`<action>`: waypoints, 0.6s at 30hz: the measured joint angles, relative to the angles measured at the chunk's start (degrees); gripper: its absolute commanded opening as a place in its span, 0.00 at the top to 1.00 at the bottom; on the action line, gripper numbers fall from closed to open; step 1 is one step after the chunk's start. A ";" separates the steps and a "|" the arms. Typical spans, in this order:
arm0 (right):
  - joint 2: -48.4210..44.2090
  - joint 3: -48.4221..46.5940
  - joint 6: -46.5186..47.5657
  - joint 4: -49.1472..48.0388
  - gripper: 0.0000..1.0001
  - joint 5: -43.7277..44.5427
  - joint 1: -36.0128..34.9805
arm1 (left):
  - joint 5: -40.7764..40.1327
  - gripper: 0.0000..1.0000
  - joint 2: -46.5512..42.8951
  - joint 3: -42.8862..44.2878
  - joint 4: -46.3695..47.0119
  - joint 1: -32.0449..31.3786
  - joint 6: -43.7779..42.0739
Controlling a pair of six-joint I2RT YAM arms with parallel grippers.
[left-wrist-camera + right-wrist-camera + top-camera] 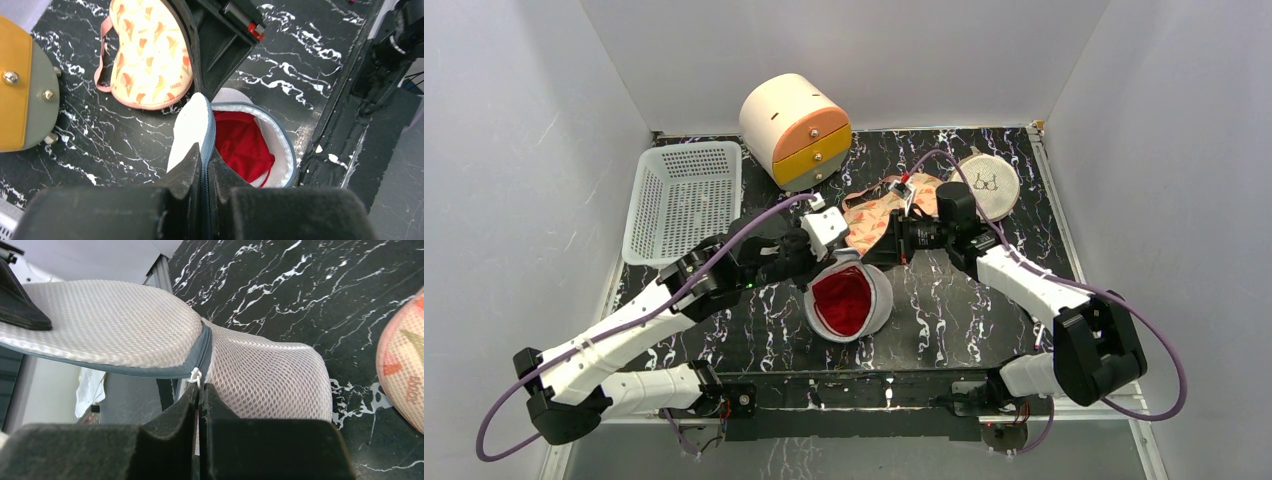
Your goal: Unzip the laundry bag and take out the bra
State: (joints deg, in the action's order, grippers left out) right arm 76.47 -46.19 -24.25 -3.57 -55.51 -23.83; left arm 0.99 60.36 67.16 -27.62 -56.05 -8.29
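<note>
Black marbled tabletop (964, 310) carries the laundry bag (880, 300), at both grippers' fingertips. Our left gripper (204, 159) clamps its lid flap (192, 125), our right gripper (199, 390) pinches the zip pull (196, 374); if either slips, we risk the flap dropping over the red bra (842, 298).

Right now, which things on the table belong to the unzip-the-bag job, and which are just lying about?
Job: laundry bag; red garment inside it; left gripper on its lid rim; right gripper at the zipper pull.
Lying about: white basket; round drawer box; ice-cream-print fabric; beige mesh pouch.
</note>
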 measured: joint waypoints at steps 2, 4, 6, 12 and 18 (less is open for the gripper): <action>0.48 -0.42 0.44 -0.07 1.00 -1.73 0.00 | 1.09 1.00 -1.07 -0.04 0.98 0.00 -0.15; 1.29 -0.66 0.74 -0.46 1.00 -3.72 0.00 | 2.01 1.00 -1.84 -0.09 1.90 0.00 -0.28; 2.08 -0.87 1.25 -0.74 0.97 -4.94 -0.04 | 2.91 1.00 -2.08 -0.13 2.64 0.00 -0.31; 3.80 -1.66 3.74 -0.98 0.97 -7.15 -0.15 | 5.70 1.00 -1.73 -0.17 4.63 0.00 -0.52; 7.13 -7.19 13.16 3.56 0.96 -8.50 -0.17 | 7.43 1.00 -1.40 -0.17 5.44 0.04 -0.63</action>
State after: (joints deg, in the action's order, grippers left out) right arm 83.59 -53.39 -11.09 -0.01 -64.01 -24.01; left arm 8.43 58.96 66.98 -22.17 -56.01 -8.93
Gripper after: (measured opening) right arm 0.031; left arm 0.022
